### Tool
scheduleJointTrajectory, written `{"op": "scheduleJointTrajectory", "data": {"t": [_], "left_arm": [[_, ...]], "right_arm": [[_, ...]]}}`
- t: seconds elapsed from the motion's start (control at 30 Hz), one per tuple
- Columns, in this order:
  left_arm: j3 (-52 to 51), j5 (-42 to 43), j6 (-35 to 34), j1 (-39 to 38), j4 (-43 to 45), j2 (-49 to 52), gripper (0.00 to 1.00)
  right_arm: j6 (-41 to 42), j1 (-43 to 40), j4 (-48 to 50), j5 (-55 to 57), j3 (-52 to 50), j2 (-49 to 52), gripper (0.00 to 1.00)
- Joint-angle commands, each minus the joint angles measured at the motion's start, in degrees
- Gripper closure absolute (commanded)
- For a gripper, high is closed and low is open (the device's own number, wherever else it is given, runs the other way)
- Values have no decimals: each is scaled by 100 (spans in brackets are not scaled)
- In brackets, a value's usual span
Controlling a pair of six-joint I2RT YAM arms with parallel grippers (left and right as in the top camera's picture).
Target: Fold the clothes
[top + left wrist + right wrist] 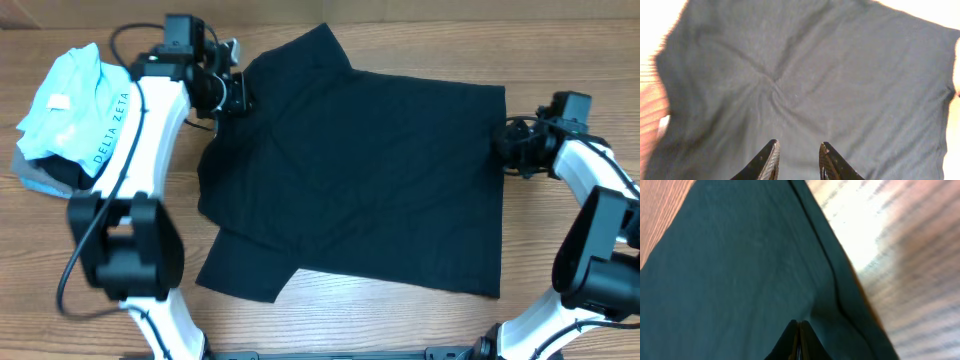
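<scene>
Plainly, the nearest risk sits at the left gripper (797,161). Its fingers (769,161) stand apart with only cloth showing through the gap, so nothing is held. If they close too shallow they would likely pinch a thin ridge, or two layers at once, and drag the black T-shirt (805,75) crooked. The creases fanning out from one spot just ahead of them suggest the cloth bunches easily. The right gripper (799,341) has its fingers pressed together over the hem side of the shirt. Whether any fabric is nipped between them I cannot tell; if none is, a pull from that side would leave the hem where it lies and make the fold lopsided. Seen from above, the T-shirt lies spread flat in the middle of the counter (380,325), its sleeves at 12 and 7 o'clock. The left gripper is over its corner at 10 o'clock and the right gripper at its edge at 3 o'clock. Farther off, at 9 o'clock, a light blue shirt (65,105) rests on a grey garment (35,178), just beside the left arm, where a wide swing could catch it.
</scene>
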Motion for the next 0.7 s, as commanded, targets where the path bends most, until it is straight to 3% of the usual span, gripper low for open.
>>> {"op": "scheduleJointTrajectory", "data": {"t": [0.0, 0.17, 0.3, 0.4, 0.53, 0.67], "left_arm": [[236, -332, 337, 15, -208, -855, 69], [236, -330, 332, 7, -614, -1478, 68], [236, -385, 417, 7, -925, -1744, 68], [236, -542, 417, 7, -1174, -1781, 66], [234, -647, 413, 7, -1484, -1740, 65], [225, -647, 363, 4, -2096, -1703, 66]], "right_arm": [[385, 162, 247, 960, 20, 396, 96], [472, 72, 837, 2365, 42, 1005, 96], [468, -310, 1099, 2699, 120, 1200, 96], [409, -658, 1097, 2288, 396, 1200, 96], [-247, -881, 1095, 844, 802, 1191, 96], [-358, -970, 863, -459, 1172, 1003, 61]]}}
